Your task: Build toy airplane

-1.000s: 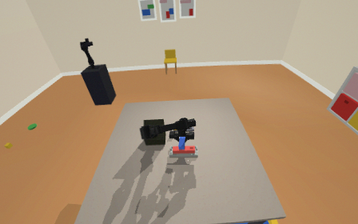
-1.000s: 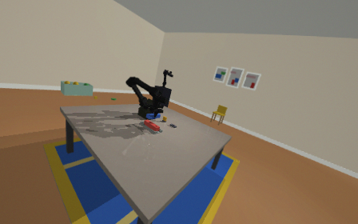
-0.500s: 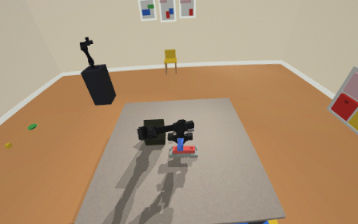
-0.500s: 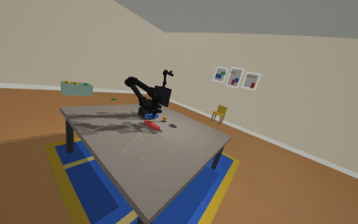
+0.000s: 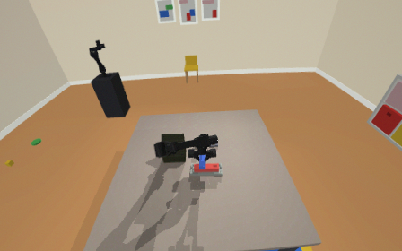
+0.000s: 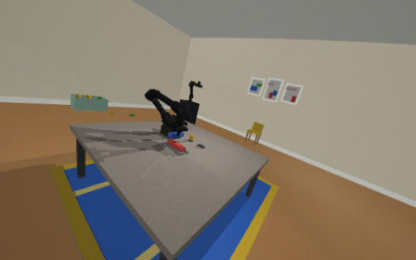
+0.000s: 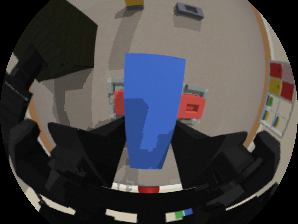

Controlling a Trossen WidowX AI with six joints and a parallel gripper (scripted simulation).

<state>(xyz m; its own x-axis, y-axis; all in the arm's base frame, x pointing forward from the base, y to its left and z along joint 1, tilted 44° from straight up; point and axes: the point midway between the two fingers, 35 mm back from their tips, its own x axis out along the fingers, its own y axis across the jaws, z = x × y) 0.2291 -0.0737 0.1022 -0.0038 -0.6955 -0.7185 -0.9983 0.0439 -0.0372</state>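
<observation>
"While you look at the gripper (image 5: 203,156) (image 6: 179,132) (image 7: 149,119), what is it doing?"

"It's clamped on the blue wing (image 5: 203,162) (image 6: 175,135) (image 7: 154,100), one finger either side."

"Where's the wing, then?"

"In the wrist view it crosses in front of the red fuselage (image 5: 212,168) (image 6: 176,146) (image 7: 200,105), hiding its middle. I can't tell whether the tab touches the socket."

"And the fuselage?"

"Lying lengthwise in the grey cradle (image 5: 191,172) (image 6: 186,152) (image 7: 111,89), with the socket near one end showing open."

"What's farther out?"

"A small yellow piece (image 6: 191,137) (image 7: 134,3) and a grey slotted block (image 6: 201,146) (image 7: 189,7), apart from each other on the table (image 5: 251,202) (image 6: 209,181) (image 7: 225,50). The arm's dark base (image 5: 179,157) (image 6: 164,131) (image 7: 75,42) stands to one side of the cradle."
</observation>
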